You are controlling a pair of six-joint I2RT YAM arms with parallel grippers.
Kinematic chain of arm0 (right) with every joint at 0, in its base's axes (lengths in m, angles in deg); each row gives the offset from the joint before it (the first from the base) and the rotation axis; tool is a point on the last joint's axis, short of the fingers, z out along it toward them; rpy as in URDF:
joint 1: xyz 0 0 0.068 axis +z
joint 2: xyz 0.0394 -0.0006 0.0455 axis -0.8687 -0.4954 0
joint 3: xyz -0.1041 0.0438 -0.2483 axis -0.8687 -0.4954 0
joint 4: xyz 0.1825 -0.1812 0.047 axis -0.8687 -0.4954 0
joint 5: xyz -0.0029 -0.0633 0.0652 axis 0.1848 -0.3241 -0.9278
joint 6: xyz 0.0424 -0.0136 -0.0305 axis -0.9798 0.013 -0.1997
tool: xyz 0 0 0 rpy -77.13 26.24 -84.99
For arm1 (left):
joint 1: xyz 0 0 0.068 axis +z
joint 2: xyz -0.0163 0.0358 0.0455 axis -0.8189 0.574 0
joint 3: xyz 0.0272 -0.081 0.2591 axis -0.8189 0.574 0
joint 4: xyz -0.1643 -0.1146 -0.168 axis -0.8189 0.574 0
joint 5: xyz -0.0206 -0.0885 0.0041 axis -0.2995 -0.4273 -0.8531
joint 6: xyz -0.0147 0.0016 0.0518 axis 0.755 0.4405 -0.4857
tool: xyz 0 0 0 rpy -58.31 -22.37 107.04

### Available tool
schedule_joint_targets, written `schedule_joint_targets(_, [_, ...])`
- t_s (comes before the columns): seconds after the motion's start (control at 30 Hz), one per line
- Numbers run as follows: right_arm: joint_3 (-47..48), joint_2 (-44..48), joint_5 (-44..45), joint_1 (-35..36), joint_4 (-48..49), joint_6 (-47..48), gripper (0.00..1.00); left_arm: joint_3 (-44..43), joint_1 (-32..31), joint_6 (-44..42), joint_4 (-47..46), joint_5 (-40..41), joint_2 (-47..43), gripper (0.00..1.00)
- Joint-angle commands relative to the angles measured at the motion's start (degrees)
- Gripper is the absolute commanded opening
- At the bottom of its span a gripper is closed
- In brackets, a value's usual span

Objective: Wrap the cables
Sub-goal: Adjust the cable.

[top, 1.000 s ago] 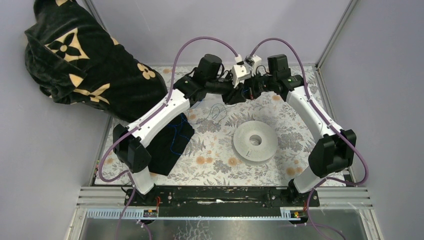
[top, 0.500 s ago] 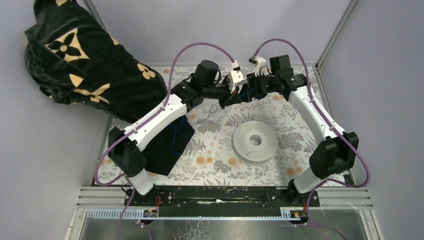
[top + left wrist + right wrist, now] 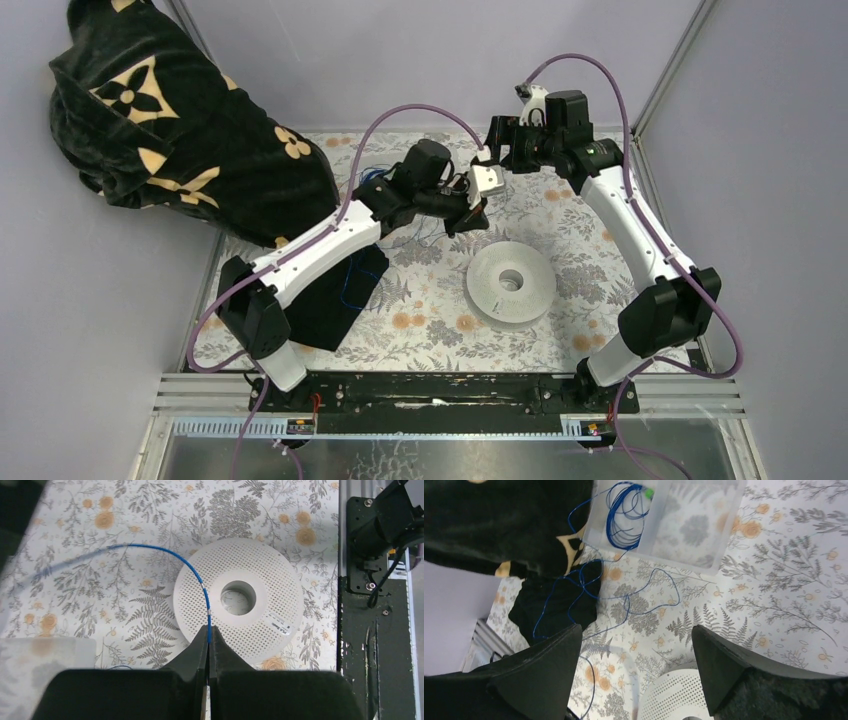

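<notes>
Cable [image 3: 204, 596]: now clamped in left gripper [image 3: 208, 639], over spool [image 3: 272, 582]. Right gripper [image 3: 635, 632]: just released, jaws apart, withdrawn toward table's far edge. Handover done; winding likely next.

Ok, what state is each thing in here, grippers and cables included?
left gripper: shut on held cable.
held cable: pinched at one end, arcing away uncoiled.
right gripper: open, holding nothing.
coiled cable: looped, lying in clear tray.
loose cable: straggling across table and black cloth.
clear tray: lidless.
white spool: lying flat.
</notes>
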Motion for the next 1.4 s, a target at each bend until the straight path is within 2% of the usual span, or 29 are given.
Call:
schedule_joint_targets(0.0, [4.08,-0.18,4.34,0.28,2.82,-2.1,0.88,1.78,-0.88,-3.08,1.82,0.7,-0.52,0.0])
schedule_joint_targets(0.2, [5.71,0.85,4.64,-0.26,1.27,2.48,0.89,5.06,-0.47,-8.23,6.68,2.27,-3.16,0.0])
schedule_joint_targets(0.37, [-2.7,4.91,3.02,-0.41,5.25,4.36,0.86,10.39,-0.36,-15.6,6.73,3.47,-8.37,0.0])
schedule_joint_targets(0.43, [-5.83,4.94,-0.27,-0.38,6.23,2.6,0.83,12.02,-0.36,-19.11,6.52,4.42,-10.29,0.0])
schedule_joint_targets(0.57, [-11.72,3.23,-12.95,-0.28,11.29,-3.5,0.75,14.88,-0.34,-27.94,6.6,5.19,-13.64,0.0])
schedule_joint_targets(0.83, [-14.96,0.26,-24.81,0.58,18.65,-11.36,0.68,15.33,-0.37,-32.82,8.71,6.02,-14.26,0.0])
schedule_joint_targets(1.13, [-15.93,4.15,-19.2,-0.54,17.92,-10.18,0.66,15.27,-0.35,-33.62,9.65,5.62,-13.81,0.0])
schedule_joint_targets(1.37, [-16.32,6.97,-20.94,-5.24,18.74,-9.67,0.62,15.67,-0.35,-34.73,10.45,5.31,-13.94,0.0])
